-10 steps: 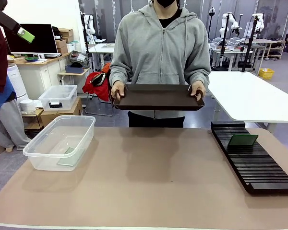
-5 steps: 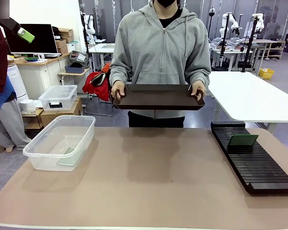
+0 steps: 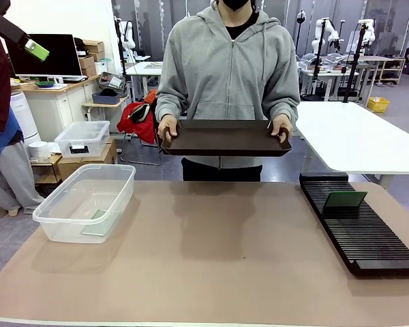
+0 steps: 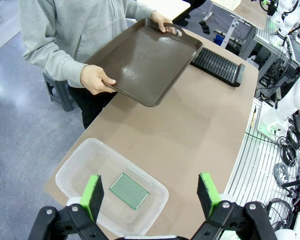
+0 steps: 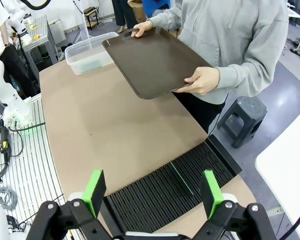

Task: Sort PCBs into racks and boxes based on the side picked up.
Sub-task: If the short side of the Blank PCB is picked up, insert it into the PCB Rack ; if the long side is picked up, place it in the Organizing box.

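We see both end effectors gaping wide and empty, the left end effector [image 4: 150,192] above the tub [image 4: 80,165], where one PCB [image 4: 129,190] lies flat; the right end effector [image 5: 152,192] above the rack [image 5: 185,177], another PCB [image 3: 345,199] slotted upright.

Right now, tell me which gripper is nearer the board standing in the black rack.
Right. The right gripper hovers open directly above the rack holding that board; the left gripper hovers open over the clear tub at the table's other end.

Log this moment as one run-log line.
left gripper: open, above tub | right gripper: open, above rack | PCBs: one in tub, one in rack | person holds empty brown tray
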